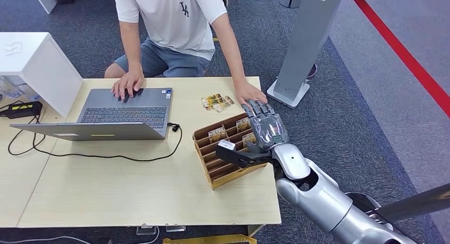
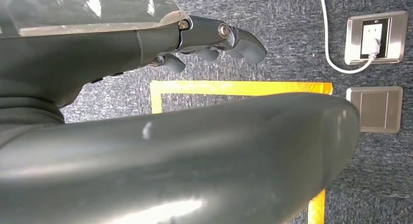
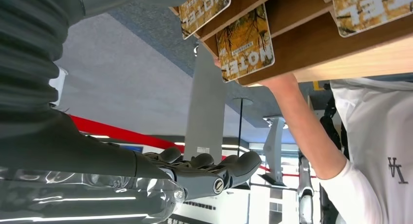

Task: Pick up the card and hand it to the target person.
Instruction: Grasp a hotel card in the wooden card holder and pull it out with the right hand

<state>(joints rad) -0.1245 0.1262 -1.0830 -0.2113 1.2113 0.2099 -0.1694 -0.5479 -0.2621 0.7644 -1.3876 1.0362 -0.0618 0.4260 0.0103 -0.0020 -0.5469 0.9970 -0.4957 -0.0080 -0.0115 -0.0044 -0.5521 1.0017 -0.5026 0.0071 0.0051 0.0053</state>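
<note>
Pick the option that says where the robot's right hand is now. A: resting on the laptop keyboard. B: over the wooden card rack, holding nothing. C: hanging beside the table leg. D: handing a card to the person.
B: the right hand hovers with spread fingers above the wooden card rack, no card in it.

Open laptop [image 1: 124,110] and black cable [image 1: 106,156] on table [image 1: 132,196].

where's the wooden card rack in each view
Head view: card rack on the table's right end, under the right hand.
Left wrist view: no rack; carpet, wall sockets.
Right wrist view: rack along one edge, cards in its slots.
Shared landmark: the person's forearm.
</note>
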